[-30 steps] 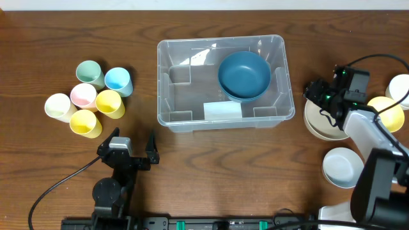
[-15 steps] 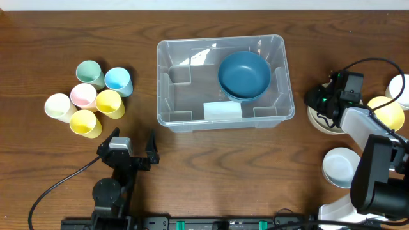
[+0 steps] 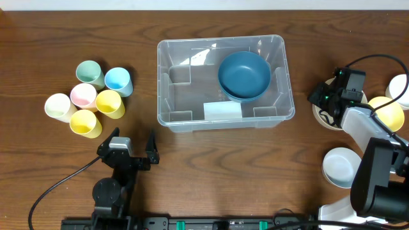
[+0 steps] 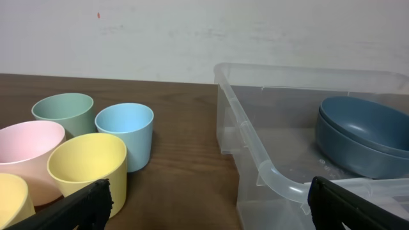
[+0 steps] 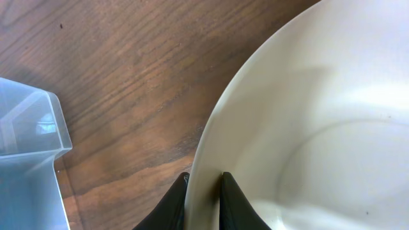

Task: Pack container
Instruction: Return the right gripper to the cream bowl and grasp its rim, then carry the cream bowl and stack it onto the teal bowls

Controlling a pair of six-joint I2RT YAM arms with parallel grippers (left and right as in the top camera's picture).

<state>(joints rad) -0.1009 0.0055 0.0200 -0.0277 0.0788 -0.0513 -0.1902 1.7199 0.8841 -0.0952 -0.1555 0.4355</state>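
Note:
The container (image 3: pixel 163 83) is a large clear bin at the table's middle, with stacked blue bowls (image 3: pixel 244 75) in its right half. Right of it lies a cream bowl (image 3: pixel 319 117). My right gripper (image 3: pixel 326 102) is over this bowl. In the right wrist view its jaws (image 5: pixel 203 182) pinch the cream bowl's (image 5: pixel 307 128) left rim, one finger inside and one outside. A corner of the container (image 5: pixel 32 160) shows at the left. My left gripper (image 3: pixel 134 135) rests open near the front left, with nothing between its fingers (image 4: pixel 208 198).
Several pastel cups (image 3: pixel 89 99) cluster left of the container; the left wrist view shows them close by, the blue cup (image 4: pixel 126 134) among them. A yellow bowl (image 3: pixel 390 112), a white bowl (image 3: pixel 342 167) and another pale bowl (image 3: pixel 401 86) sit at the far right.
My right gripper's jaws have closed onto the cream bowl's rim, and the wrist has shifted slightly over the bowl. The left arm has not moved.

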